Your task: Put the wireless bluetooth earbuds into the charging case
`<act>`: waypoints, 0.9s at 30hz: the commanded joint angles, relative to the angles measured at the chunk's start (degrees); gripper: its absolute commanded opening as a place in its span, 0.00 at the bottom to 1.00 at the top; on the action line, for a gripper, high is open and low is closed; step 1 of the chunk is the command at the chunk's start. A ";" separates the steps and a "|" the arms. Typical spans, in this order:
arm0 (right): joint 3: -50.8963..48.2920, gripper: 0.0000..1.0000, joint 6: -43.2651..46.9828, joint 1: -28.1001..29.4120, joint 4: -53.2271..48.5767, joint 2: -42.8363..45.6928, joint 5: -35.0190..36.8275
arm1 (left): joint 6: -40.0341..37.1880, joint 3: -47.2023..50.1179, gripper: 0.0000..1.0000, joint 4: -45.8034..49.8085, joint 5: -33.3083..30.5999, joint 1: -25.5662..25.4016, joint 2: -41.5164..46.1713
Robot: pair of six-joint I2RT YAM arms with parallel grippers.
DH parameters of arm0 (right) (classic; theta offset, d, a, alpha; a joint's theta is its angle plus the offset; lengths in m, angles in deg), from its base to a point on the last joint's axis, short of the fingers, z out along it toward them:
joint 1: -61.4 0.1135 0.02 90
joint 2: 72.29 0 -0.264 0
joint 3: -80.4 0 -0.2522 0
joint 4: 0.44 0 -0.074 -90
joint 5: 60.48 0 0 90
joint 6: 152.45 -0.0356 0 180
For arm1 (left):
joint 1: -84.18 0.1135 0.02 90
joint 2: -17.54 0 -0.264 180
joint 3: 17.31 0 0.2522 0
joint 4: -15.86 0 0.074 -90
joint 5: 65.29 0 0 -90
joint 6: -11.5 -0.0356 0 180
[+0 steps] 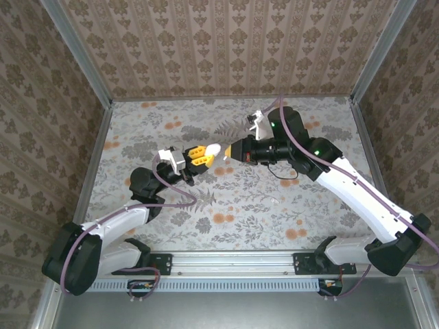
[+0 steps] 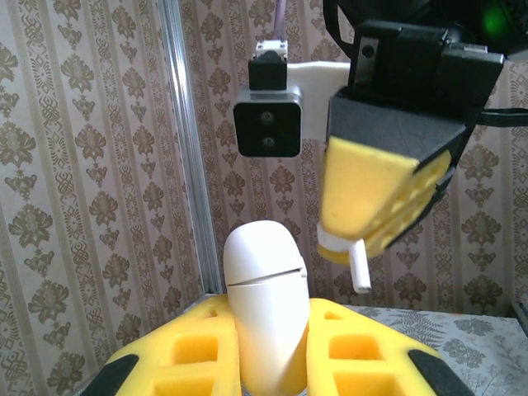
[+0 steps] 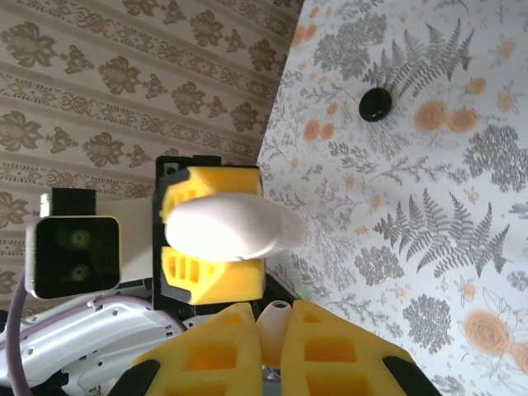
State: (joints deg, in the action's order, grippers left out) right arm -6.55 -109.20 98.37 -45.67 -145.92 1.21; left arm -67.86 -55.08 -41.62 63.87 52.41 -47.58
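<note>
Saw the small white glossy pebble-shaped plastic charging case (image 2: 266, 322) standing upright, held above the table (image 3: 429, 214) and squeezed at its lower half between the yellow pads (image 2: 191, 355) of the left gripper (image 1: 203, 155). Noticed a smooth rounded top and one thin seam across the shell, with the lid down. Could not see the bottom of the case, hidden between the pads and cut by the frame edge.

Just beside the case, up and to the right in the left wrist view, found a small white stem-shaped plastic earbud (image 2: 358, 266) pinched tight by the right gripper (image 1: 230, 153), with only the short stem sticking out and not touching the case. Could not make out the head of the earbud, buried between yellow pads with square hollows.

Farther out, on the matte table surface printed with grey ferns and orange flowers, spotted a small black round flat piece (image 3: 375, 104), too small to identify. Around the table, saw walls of beige damask-pattern wallpaper (image 2: 82, 165) and a grey metal corner post (image 2: 186, 148).
</note>
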 commanded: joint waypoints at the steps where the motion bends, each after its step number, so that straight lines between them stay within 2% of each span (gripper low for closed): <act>1: -0.68 0.07 -2.02 0.90 2.11 0.80 -0.71 | 1.27 -0.64 0.00 -2.82 -0.11 0.34 0.94; 15: 6.30 0.07 -1.76 1.17 3.59 -5.78 -6.46 | 1.35 -1.74 0.00 -2.96 1.27 0.13 -0.35; 27: 9.02 0.07 -2.06 -0.23 2.58 -8.00 -5.66 | 1.58 -1.57 0.00 -2.85 1.56 0.04 0.04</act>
State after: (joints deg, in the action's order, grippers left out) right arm 0.22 -110.77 98.61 -43.96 -153.09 -4.15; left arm -67.51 -55.10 -41.60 63.54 52.76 -47.78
